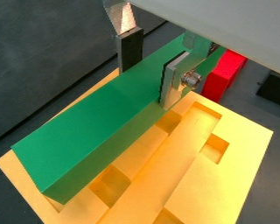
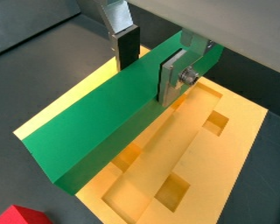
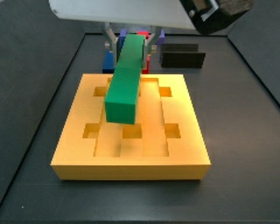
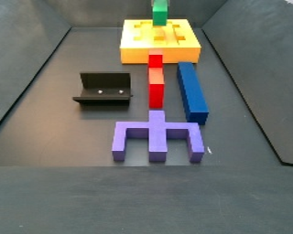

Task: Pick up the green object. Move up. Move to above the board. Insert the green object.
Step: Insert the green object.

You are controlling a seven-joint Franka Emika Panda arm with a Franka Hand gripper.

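The green object point(image 1: 84, 131) is a long green bar held between my gripper's fingers, near its middle. My gripper point(image 1: 152, 83) is shut on it, one dark pad on each long side, as both wrist views show point(image 2: 149, 80). The bar point(image 2: 95, 127) hangs lengthwise just over the board point(image 1: 241, 166), the orange-yellow block with grooves and square pockets. In a side view the bar point(image 3: 127, 83) hangs above the board, with my gripper point(image 3: 133, 39) near its middle. In a side view it point(image 4: 160, 14) stands above the board point(image 4: 131, 41).
A red bar point(image 4: 156, 80) and a blue bar point(image 4: 192, 91) lie on the floor beside the board. A purple forked piece point(image 4: 157, 137) lies beyond them. The fixture point(image 4: 103, 89) stands to one side. The red bar point(image 1: 227, 74) shows past the board's end.
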